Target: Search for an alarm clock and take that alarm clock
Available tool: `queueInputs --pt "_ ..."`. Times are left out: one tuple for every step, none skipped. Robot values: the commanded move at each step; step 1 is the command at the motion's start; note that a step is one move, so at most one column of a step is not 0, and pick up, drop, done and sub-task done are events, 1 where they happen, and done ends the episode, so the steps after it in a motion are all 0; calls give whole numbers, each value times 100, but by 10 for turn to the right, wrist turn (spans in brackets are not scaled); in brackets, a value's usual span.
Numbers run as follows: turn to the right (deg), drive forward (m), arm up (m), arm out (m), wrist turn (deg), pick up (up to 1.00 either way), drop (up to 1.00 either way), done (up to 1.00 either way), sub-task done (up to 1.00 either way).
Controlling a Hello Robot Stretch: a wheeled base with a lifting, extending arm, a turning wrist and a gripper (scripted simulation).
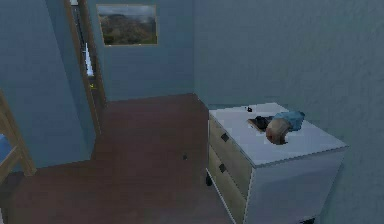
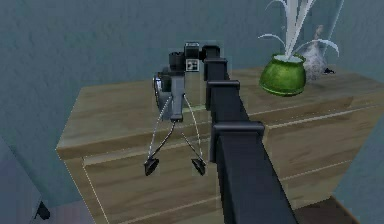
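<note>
- While the jaws hang at the far end of the arm point(image 2: 235, 140), with the thin fingertips point(image 2: 152, 166) lowered before the front edge of the wooden surface point(image 2: 110, 105), they stand wide apart. Only bare wood lies behind them, so I judge that they hold nothing.
- On that same wooden surface, toward the arm side view's right and well apart from the jaws, a green pot point(image 2: 283, 76) stands upright. Pale spiky leaves point(image 2: 297, 22) rise out of it; whatever else it holds is hidden by its rim.
- Below the fingertips a drawer front point(image 2: 120, 172) sits flush, so its contents cannot be seen.
- At the forward view's right, on the white surface point(image 1: 312, 146), lies a round, pale-faced thing with a blue part, which I take for the alarm clock point(image 1: 278, 128). A small dark thing point(image 1: 258, 122) lies just beside it.
- The white drawers point(image 1: 228, 160) under it are shut too.
- To do the search step well, I would treat that round thing as the likely target: drive on over the brown floor point(image 1: 130, 150) and bring the arm's side to face the white surface. Keep the jaws raised above its top before reaching out, and come in from the side away from the dark thing.
</note>
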Motion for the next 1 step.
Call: queueInputs --pt "0 0 0 0 450 0 0 0 0"
